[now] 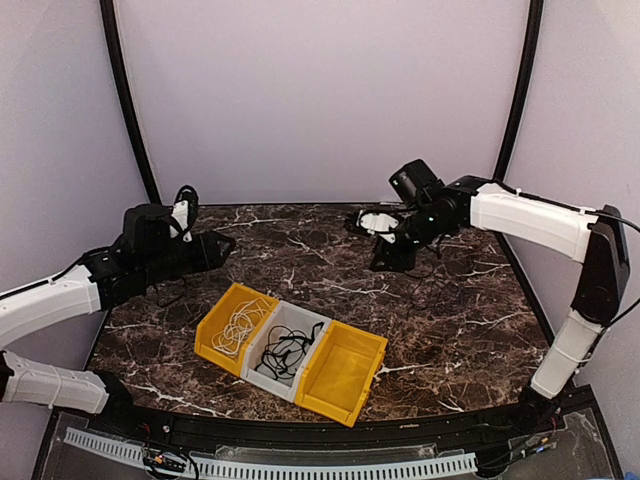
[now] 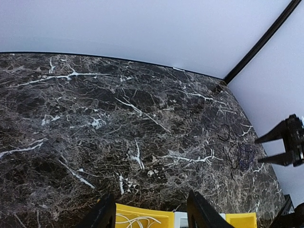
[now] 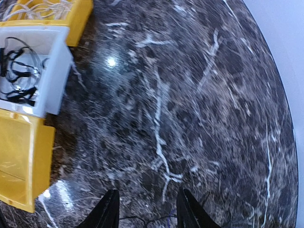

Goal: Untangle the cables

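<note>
Cord detail is poor: one thin black cable (image 2: 236, 153) lies on the dark marble table (image 1: 450, 300), nearly lost in the veining and cut off at the right wrist view's lower edge. White cables (image 1: 237, 325) fill the left yellow bin (image 1: 205, 345); black cables (image 1: 285, 352) sit in the grey bin (image 1: 310, 315). Left gripper (image 2: 149, 197) and right gripper (image 3: 148, 192) stand spread, both empty. Plain pale walls enclose the table.
</note>
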You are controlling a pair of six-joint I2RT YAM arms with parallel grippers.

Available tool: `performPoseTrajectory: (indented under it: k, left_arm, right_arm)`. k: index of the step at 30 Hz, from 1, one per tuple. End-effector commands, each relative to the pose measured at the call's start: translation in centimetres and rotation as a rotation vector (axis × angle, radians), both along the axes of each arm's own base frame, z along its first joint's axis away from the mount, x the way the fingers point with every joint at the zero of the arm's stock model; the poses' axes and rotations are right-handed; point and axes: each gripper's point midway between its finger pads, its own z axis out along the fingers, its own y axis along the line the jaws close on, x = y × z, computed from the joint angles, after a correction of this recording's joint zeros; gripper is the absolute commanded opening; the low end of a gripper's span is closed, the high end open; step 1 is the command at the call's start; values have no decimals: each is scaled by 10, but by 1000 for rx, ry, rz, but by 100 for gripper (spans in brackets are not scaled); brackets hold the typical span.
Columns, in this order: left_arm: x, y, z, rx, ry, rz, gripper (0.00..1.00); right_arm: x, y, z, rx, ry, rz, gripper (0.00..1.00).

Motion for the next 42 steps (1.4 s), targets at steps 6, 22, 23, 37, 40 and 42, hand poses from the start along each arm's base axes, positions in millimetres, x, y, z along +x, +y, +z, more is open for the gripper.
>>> performPoseTrajectory:
  k: [6, 22, 23, 37, 40, 42]
  left_arm:
    - [-5, -72, 14, 4, -15, -266, 53]
    - [-26, -127, 12, 24, -16, -399, 53]
    - [-27, -129, 11, 24, -15, -403, 53]
    - [-38, -161, 28, 97, -173, -488, 55]
    - [-38, -176, 35, 154, -255, -510, 57]
    - [-39, -190, 45, 162, -313, -531, 57]
  right_arm:
    - [77, -104, -28, -7, 3, -385, 46]
    - [90, -137, -113, -97, 137, -444, 53]
    - [91, -136, -116, -101, 142, -444, 53]
    - [78, -104, -33, 93, 137, -346, 0]
    - [59, -88, 14, 182, 110, -269, 0]
    - [47, -78, 35, 214, 99, -221, 0]
